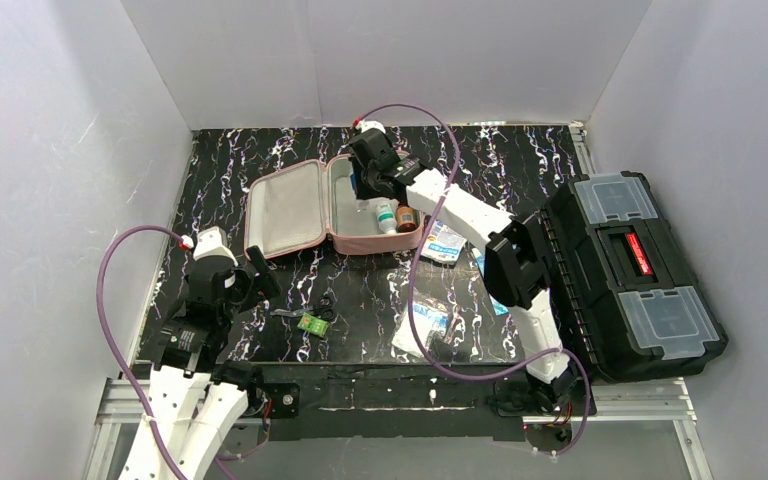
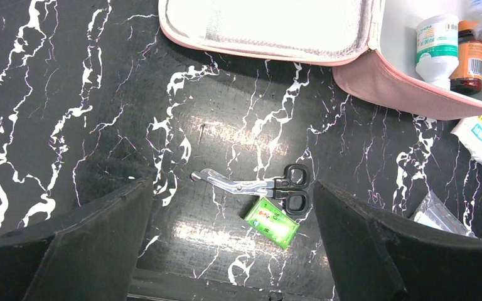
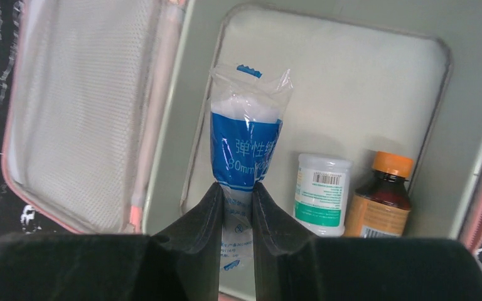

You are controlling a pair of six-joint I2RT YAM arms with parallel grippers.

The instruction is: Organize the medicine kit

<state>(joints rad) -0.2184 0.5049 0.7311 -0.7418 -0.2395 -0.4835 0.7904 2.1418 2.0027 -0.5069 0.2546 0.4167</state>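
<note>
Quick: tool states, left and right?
Left tool: open, empty.
Right tool: closed on a blue-and-clear plastic bandage packet, over the pink soft zip case.

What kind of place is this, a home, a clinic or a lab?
Probably a robotics lab test cell: plain white panels box in a black marbled tabletop, a left arm and right arm are bolted at its near edge, and a pink medicine kit lies open.

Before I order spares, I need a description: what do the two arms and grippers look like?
The left arm and right arm have white links and black joint housings. A purple cable loops along each. The left gripper and right gripper have broad, matte black, wedge-shaped fingers.
</note>
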